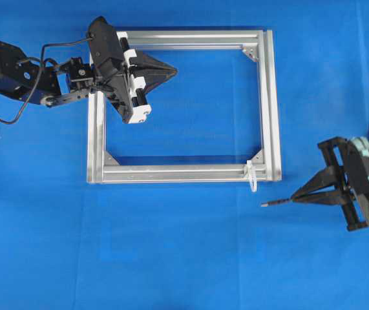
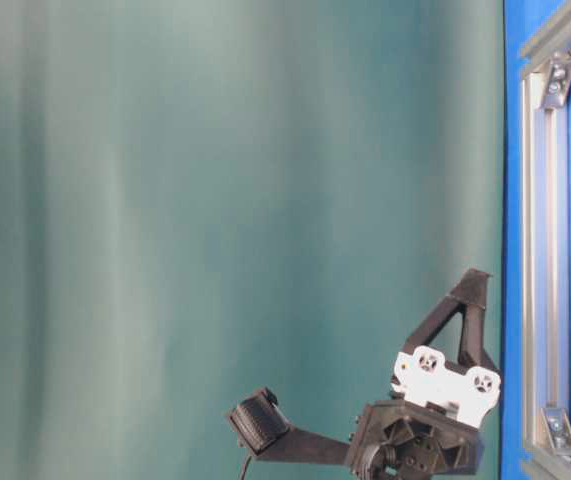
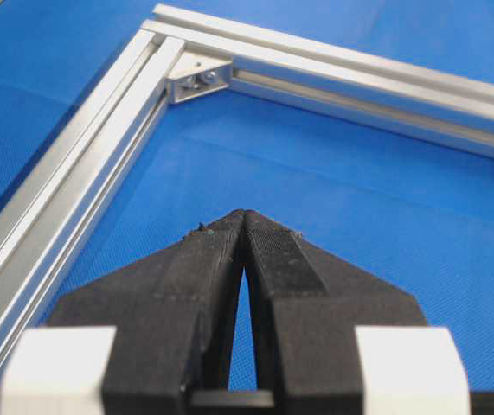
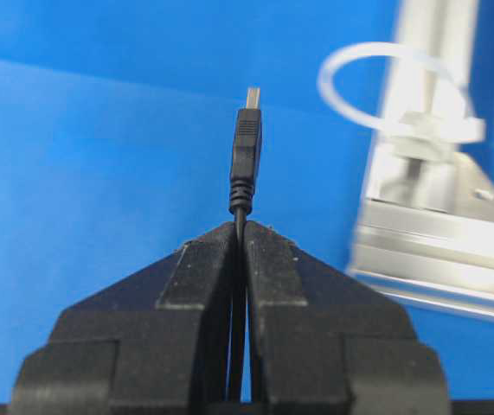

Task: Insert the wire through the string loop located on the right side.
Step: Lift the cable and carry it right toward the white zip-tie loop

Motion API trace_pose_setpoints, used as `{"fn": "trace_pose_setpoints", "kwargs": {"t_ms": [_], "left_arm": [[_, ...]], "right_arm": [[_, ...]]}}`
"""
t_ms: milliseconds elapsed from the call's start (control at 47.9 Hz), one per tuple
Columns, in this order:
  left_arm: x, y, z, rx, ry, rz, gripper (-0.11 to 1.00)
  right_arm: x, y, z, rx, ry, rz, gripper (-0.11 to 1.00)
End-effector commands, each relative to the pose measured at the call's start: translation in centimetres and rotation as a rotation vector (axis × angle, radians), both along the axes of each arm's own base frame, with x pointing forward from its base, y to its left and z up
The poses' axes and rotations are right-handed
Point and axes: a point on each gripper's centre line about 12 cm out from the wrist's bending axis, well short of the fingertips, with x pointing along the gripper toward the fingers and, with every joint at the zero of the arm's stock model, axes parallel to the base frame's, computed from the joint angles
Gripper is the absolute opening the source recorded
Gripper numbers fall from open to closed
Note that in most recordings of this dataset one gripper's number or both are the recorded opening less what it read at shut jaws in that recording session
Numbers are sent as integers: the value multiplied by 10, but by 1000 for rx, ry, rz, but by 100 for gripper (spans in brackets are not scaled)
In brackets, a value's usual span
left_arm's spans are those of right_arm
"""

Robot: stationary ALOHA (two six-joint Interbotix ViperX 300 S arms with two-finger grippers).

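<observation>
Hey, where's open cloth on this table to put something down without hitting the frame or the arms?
Bare blue cloth runs along the whole near edge below the silver frame, and at the upper right beyond its right bar. Inside the frame the right half is open; the left gripper crowds the upper left. Tight spot: lower right, between the string loop and the right gripper holding the wire.

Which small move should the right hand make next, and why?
Probably shift the right hand sideways toward the string loop. It holds the wire with the plug pointing forward, but the loop on the frame sits off to the right in its wrist view.
</observation>
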Motion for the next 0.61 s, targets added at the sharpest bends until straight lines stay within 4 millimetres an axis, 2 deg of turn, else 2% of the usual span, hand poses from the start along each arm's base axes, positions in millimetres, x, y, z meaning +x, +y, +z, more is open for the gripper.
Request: {"fn": "trace_pose_setpoints", "kwargs": {"t_ms": [0, 230, 585], "left_arm": [[2, -1, 14, 11, -40, -6, 0], [2, -1, 14, 11, -40, -6, 0], [1, -2, 14, 10, -39, -6, 0]], "right_arm": [[2, -6, 7, 12, -38, -30, -4], [-1, -25, 10, 2, -60, -105, -4], [1, -26, 7, -7, -42, -110, -4]]}}
